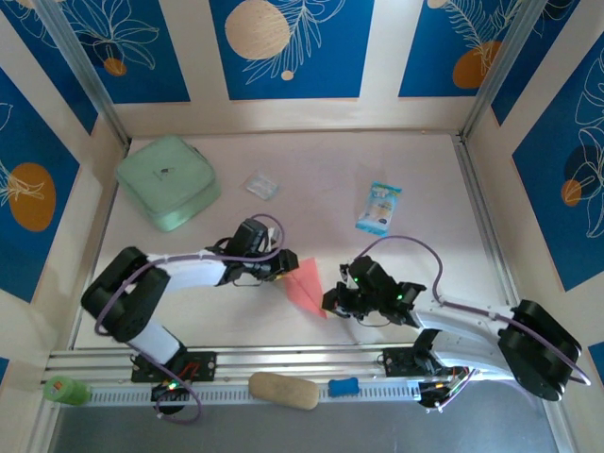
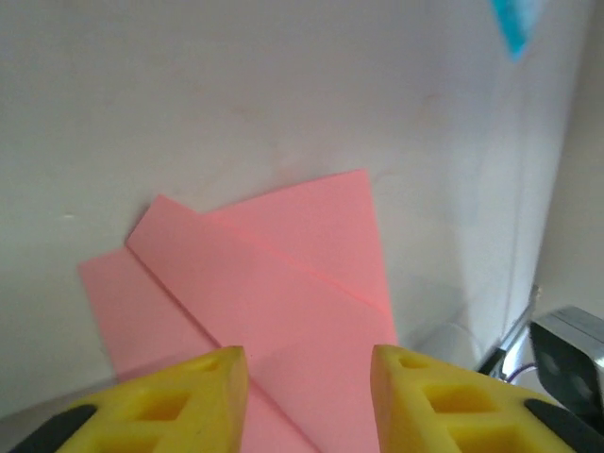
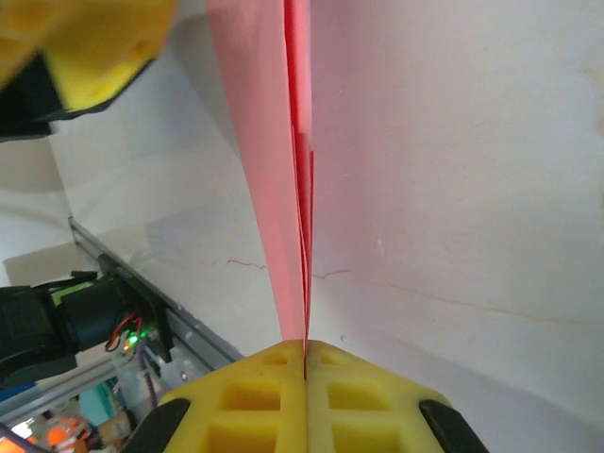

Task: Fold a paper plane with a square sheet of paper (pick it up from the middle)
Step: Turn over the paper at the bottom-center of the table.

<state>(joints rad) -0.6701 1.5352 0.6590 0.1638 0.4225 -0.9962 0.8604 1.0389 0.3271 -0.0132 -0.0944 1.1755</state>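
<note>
The salmon-pink sheet of paper [image 1: 304, 281] is folded into a layered, pointed shape and sits between my two grippers near the middle of the table. In the right wrist view the folded paper [image 3: 283, 189] runs edge-on away from my right gripper [image 3: 305, 357], which is shut on its near end. My right gripper [image 1: 332, 300] is at the paper's lower right. My left gripper [image 2: 310, 377] is open, its yellow fingertips [image 2: 203, 387] apart over the creased paper [image 2: 283, 283] and not pinching it. From above, the left gripper [image 1: 283, 267] is at the paper's left edge.
A mint-green pouch [image 1: 168, 181] lies at the back left, a small clear wrapper [image 1: 261, 185] behind the left arm, and a blue-and-white snack packet [image 1: 378, 208] at the back right. A tan oblong object [image 1: 283, 391] and a small blue piece [image 1: 343, 386] rest on the near rail.
</note>
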